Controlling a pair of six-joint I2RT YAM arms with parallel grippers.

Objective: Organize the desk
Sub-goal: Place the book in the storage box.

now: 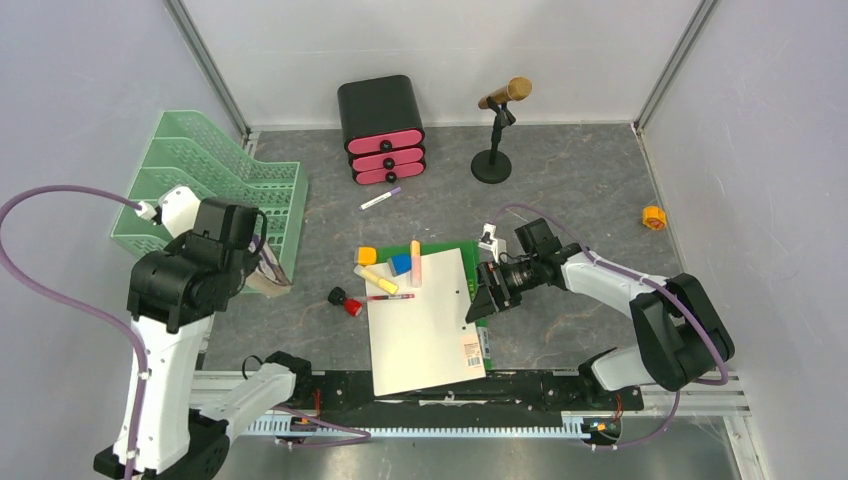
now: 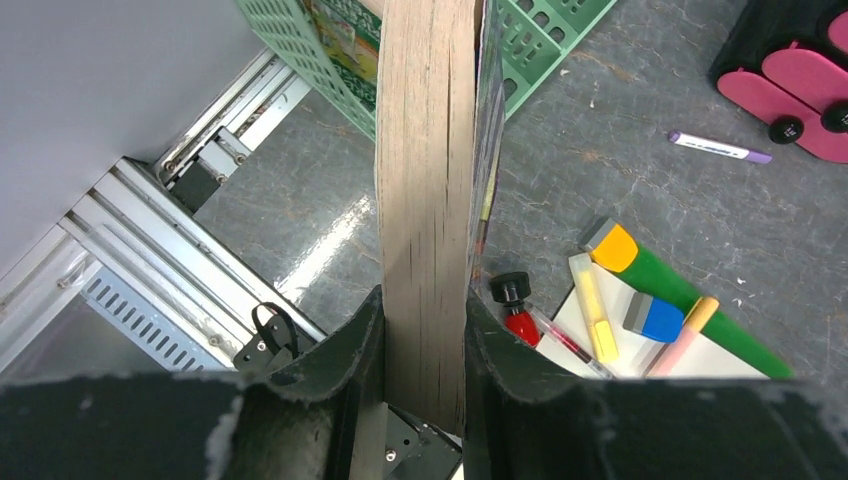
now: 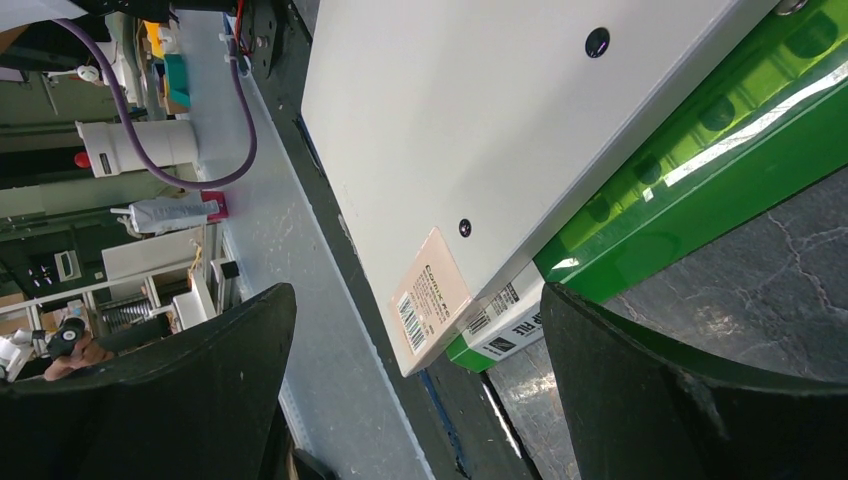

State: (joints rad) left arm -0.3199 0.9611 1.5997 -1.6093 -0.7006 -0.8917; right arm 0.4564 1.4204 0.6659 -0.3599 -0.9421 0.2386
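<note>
While the mint-green tray (image 1: 200,170) stands at the left of the desk (image 1: 580,190), the left gripper (image 2: 424,340) is clamped on a thick book (image 2: 425,150) just beside it, judged in transfer and not yet filed. At centre, a highlighter (image 1: 376,279), a blue eraser (image 1: 401,264), a red pen (image 1: 390,297) and a purple marker (image 1: 380,198) lie loose around a white folder (image 1: 420,320) stacked on a green folder (image 1: 470,250). The right gripper (image 1: 486,298) stands at their right edge with jaws wide, holding nothing, and an orange roll (image 1: 653,217) lies far right, so most sorting remains.
</note>
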